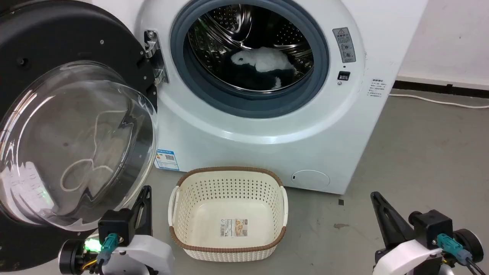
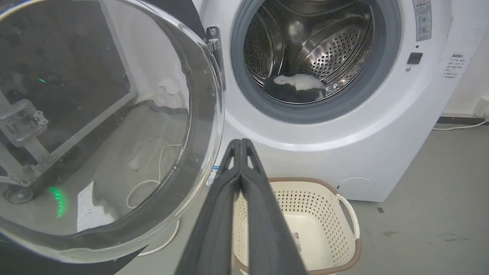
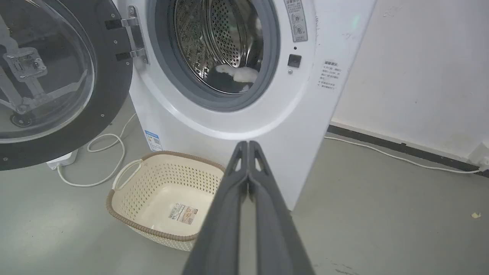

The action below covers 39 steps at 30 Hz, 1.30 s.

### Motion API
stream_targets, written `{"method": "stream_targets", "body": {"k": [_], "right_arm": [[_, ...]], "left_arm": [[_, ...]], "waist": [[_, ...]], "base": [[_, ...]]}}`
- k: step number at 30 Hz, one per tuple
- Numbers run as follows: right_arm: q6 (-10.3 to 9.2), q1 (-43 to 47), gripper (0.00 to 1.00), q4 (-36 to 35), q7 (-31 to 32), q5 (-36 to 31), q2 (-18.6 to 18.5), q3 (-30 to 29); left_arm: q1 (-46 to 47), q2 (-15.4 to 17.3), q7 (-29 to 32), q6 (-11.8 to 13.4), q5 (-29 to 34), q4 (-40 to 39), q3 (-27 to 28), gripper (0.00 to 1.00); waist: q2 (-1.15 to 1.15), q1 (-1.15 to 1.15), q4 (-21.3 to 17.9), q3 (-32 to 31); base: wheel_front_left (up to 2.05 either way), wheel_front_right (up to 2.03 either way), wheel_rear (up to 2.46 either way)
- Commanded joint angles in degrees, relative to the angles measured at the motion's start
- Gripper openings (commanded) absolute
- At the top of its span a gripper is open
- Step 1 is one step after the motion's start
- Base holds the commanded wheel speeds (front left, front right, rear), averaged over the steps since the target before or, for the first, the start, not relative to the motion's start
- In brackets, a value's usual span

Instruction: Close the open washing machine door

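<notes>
**Grey Floor Meets White Wall**

A grey floor (image 1: pixel 420 160) spreads from 3 to 6 o'clock in the head view. At 2 o'clock a white wall (image 1: pixel 450 34) meets it along a black skirting strip (image 1: pixel 439 85), a white cable (image 1: pixel 431 101) trailing just below.

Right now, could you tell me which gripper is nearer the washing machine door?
Left. The left gripper sits right beside the washing machine door; the right gripper is to the right of the laundry basket.
</notes>
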<state>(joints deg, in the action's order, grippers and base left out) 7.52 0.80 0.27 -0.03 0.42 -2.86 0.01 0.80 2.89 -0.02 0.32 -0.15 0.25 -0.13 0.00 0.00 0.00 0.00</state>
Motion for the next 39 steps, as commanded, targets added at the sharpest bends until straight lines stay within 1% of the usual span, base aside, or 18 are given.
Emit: {"method": "stream_targets", "body": {"k": [1,39], "right_arm": [[-0.03,-0.8,0.0,-0.27,0.03,-0.42,-0.01,-0.01],[-0.03,-0.8,0.0,-0.27,0.03,-0.42,-0.01,-0.01]], "left_arm": [[-0.8,-0.02,0.02,-0.32,0.15,-0.25,0.13,0.0],[-0.8,-0.02,0.02,-0.32,0.15,-0.25,0.13,0.0]], "waist": [[0.0,0.0,0.0,0.0],[0.0,0.0,0.0,0.0]], "base": [[0.0,0.0,0.0],[0.0,0.0,0.0]]}}
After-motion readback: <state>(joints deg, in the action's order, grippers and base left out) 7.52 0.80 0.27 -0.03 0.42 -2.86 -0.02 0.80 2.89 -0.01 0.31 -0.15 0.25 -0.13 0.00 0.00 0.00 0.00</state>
